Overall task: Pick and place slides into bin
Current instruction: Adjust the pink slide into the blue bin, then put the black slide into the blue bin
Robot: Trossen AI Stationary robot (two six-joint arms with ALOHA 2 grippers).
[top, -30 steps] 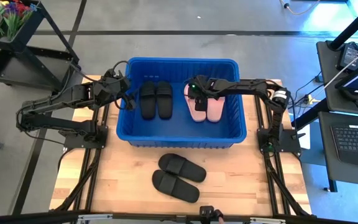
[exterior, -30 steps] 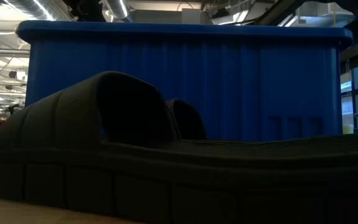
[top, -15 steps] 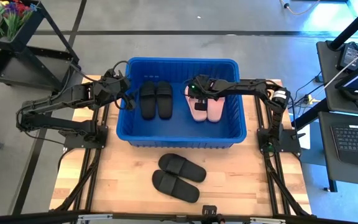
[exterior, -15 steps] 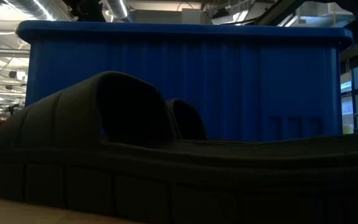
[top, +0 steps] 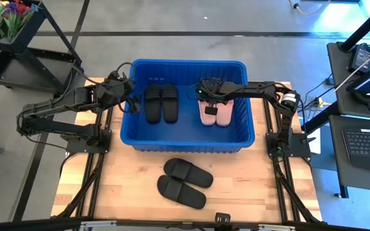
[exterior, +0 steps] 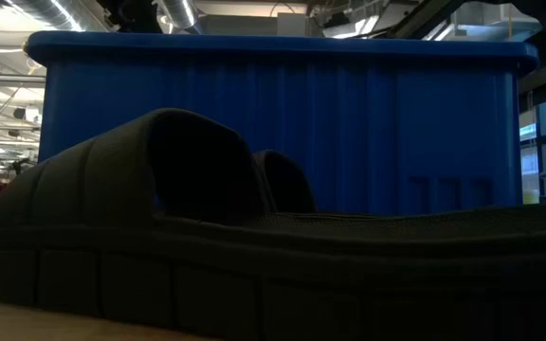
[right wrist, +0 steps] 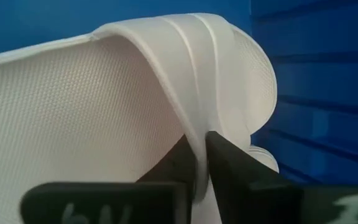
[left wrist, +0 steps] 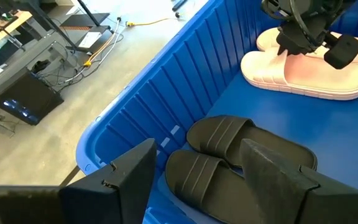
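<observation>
The blue bin (top: 185, 144) stands mid-table. On its floor lie a black pair of slides (top: 161, 102) and a pale pair (top: 216, 114). A second black pair (top: 184, 183) lies on the table in front of the bin and fills the low view (exterior: 207, 246). My right gripper (top: 207, 102) is down inside the bin, shut on one pale slide's strap. My left gripper (left wrist: 197, 186) hangs open at the bin's left rim (top: 128, 96), above the black pair (left wrist: 229, 155), touching nothing. My right gripper pinches the pale slide's strap (right wrist: 194, 134) at its edge, one finger (right wrist: 179, 162) under the strap and the other finger (right wrist: 229, 165) on its ribbed outer side. It comes from above into the bin (left wrist: 289, 46). Whether the slide is off the bin floor, I cannot tell.
The bin's tall ribbed walls (left wrist: 166, 93) enclose both grippers' working space. Bare wooden table (top: 262, 186) lies to the left and right of the black pair in front. Racks, a desk and a laptop stand off the table's sides.
My right gripper has shifted a little toward the table's right edge over the pale pair and has drawn the slide it holds along with it. The left arm and both black pairs have stayed still.
</observation>
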